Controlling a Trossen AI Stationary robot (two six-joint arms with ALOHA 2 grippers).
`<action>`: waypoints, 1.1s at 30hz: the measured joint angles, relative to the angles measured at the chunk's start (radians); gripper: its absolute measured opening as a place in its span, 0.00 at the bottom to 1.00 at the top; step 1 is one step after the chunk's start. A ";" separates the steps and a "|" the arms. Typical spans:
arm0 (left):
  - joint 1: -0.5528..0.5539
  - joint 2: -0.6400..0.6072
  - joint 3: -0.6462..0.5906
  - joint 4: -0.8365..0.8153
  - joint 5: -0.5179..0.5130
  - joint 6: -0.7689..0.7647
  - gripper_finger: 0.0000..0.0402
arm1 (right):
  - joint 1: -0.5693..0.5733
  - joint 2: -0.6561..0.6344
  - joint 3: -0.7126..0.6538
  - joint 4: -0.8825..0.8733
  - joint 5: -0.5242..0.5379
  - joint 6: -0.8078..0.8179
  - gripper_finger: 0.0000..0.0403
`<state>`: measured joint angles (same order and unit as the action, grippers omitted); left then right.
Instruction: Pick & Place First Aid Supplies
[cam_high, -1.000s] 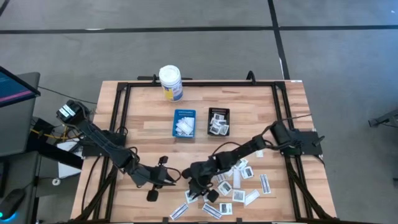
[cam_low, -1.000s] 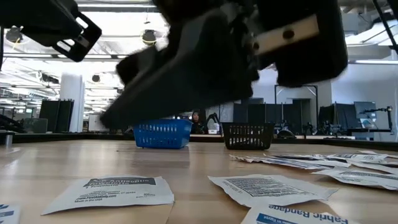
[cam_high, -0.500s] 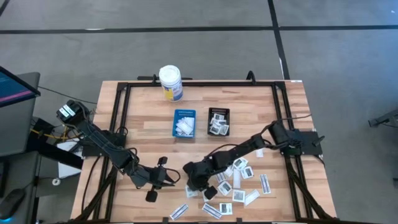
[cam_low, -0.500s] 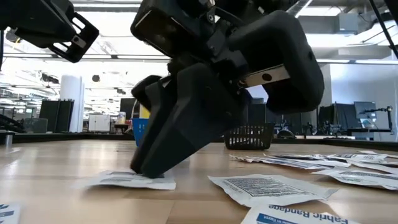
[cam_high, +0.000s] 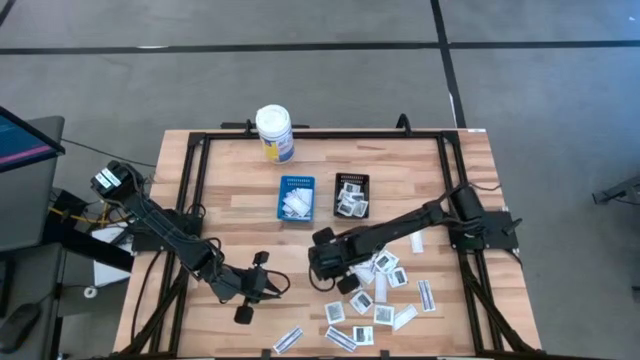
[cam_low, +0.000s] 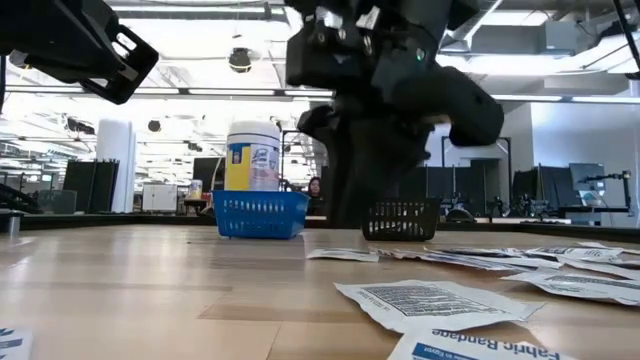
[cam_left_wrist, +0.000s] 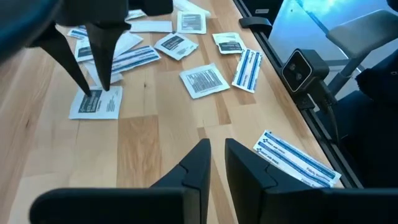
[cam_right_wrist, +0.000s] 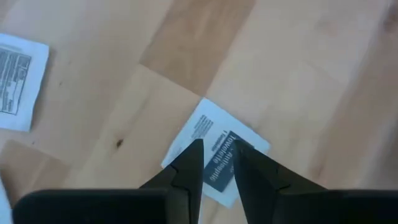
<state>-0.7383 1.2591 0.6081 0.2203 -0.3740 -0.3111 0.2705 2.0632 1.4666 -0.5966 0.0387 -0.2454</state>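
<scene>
The first aid supplies are small white paper packets. One squarish printed packet (cam_right_wrist: 214, 163) lies flat on the wood under my right gripper (cam_right_wrist: 216, 146), in front of the trays; it also shows in the low view (cam_low: 343, 254). The right gripper (cam_high: 325, 268) points steeply down with a narrow gap between its fingers. More packets (cam_high: 385, 290) lie scattered to its right and near the front edge (cam_high: 340, 337). My left gripper (cam_left_wrist: 217, 146) waits above bare wood at the near left (cam_high: 265, 285), its fingers a slit apart and holding nothing. My right gripper hovers with its fingertips (cam_left_wrist: 104, 86) above the packet's printed face (cam_left_wrist: 99, 99), close to one edge. The fingers come from above, pointing steeply down. The packet is not pinched: it lies flat on the table beneath them, its print showing in the gap.
A blue tray (cam_high: 296, 198) holding white packets and a black tray (cam_high: 351, 195) stand side by side mid-table. A white bottle with a yellow label (cam_high: 274, 133) stands at the far edge. A black frame (cam_high: 190, 200) runs along the table's sides. Bare wood lies between the two grippers.
My right gripper has moved from near the front edge toward the far edge and the trays, tipping from a low slant to steeply downward. The packet under its fingertips has slid flat along the table with it, away from the near edge.
</scene>
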 joint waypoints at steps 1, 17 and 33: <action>0.000 0.000 0.000 0.000 0.000 0.000 0.12 | 0.000 -0.003 0.000 0.003 -0.001 0.007 0.20; 0.000 0.000 0.000 -0.003 0.000 0.000 0.12 | -0.102 0.007 -0.026 -0.005 0.006 0.333 0.20; 0.000 0.000 0.000 -0.003 0.001 0.000 0.12 | -0.088 0.061 -0.027 -0.007 -0.036 0.491 0.20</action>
<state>-0.7380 1.2591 0.6079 0.2169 -0.3734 -0.3115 0.1824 2.1244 1.4399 -0.6038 0.0022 0.2451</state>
